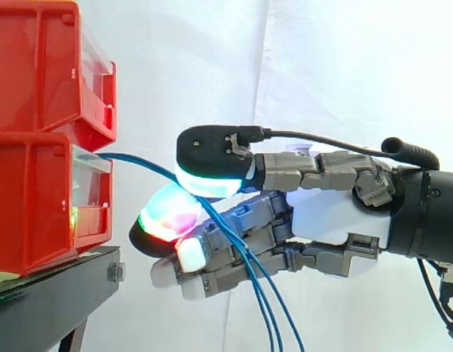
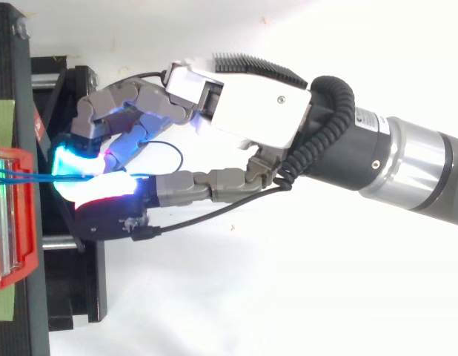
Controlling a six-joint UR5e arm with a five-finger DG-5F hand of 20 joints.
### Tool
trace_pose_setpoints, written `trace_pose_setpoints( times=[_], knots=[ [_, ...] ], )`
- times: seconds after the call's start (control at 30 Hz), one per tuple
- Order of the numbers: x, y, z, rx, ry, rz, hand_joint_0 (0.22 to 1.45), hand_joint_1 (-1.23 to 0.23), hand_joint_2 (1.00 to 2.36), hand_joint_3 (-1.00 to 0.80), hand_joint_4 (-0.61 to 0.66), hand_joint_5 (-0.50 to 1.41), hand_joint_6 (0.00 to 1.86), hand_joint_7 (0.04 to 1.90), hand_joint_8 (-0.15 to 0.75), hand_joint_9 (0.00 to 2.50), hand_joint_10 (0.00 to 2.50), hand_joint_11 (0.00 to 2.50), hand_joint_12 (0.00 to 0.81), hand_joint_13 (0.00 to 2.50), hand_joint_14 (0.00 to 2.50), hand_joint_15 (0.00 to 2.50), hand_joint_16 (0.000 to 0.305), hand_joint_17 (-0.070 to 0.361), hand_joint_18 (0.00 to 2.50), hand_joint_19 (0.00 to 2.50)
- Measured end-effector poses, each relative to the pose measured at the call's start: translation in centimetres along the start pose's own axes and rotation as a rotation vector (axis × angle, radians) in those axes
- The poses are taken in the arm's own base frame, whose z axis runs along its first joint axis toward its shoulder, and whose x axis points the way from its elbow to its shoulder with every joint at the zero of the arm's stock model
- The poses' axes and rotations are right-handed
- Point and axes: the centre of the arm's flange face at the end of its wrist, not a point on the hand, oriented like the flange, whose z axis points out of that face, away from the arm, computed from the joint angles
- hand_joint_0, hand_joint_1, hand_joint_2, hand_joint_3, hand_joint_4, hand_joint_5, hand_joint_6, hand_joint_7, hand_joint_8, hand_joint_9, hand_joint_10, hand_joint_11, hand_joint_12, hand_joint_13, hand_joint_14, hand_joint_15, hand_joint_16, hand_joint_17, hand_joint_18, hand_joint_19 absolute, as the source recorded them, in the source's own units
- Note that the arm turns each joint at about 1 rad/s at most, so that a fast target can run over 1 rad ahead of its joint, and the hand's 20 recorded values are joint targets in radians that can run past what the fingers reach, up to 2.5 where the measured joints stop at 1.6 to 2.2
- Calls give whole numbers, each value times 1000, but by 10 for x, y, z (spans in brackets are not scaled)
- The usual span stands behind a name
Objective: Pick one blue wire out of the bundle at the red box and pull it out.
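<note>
Evidently the robot hand pinches the wires between curled thumb and fingers, so several strands, not one, may drag from the box ahead.

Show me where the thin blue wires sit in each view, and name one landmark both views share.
Side view: the thin blue wires leave the lower red plastic bin, pass between the hand's glowing pads and hang to the bottom edge.
Top view: the wires run rightward from the red plastic bin at the left edge into the pinching pads.
Shared landmark: that bin's front.
</note>
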Motion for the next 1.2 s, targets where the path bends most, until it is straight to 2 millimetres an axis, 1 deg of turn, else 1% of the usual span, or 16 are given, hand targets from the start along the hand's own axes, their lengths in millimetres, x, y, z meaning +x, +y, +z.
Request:
trace_pose_setpoints(
  times=[0.27,0.33,0.37,0.4,0.6,0.73,0.9,1.03,1.2],
  knots=[
    [0,0,0,1,7,7,601,-740,1012,-10,78,-121,947,1090,396,954,10,521,476,759,15,395,63,142,681,344],
    [-1,1,0,0,6,7,627,-784,1018,-13,23,-137,959,1115,369,931,11,527,454,743,14,395,58,131,663,362],
    [-1,1,1,0,6,8,629,-790,1018,-11,24,-139,961,1110,370,931,11,525,452,742,14,397,58,131,664,362],
    [-1,2,1,-1,6,8,638,-795,1018,-32,13,-145,965,1085,362,921,14,536,447,738,14,395,57,128,659,365],
    [-4,14,3,3,20,4,653,-814,1020,-106,20,-159,964,1066,342,896,13,542,430,717,14,390,53,120,641,357],
    [-10,27,1,18,29,-3,679,-854,1020,-166,21,-161,963,1103,335,897,13,539,427,717,15,383,53,119,652,360],
    [-18,40,-4,47,42,-17,702,-862,1018,-211,12,-161,961,1148,337,901,13,544,427,720,14,380,53,119,657,350],
    [-22,45,-8,74,53,-24,730,-864,1015,-269,-11,-166,965,1153,336,895,13,544,431,721,14,372,53,120,664,338],
    [-21,44,-12,110,70,-12,758,-853,1009,-370,-23,-181,975,1116,331,870,13,548,428,718,13,364,53,120,668,343]
  ],
)
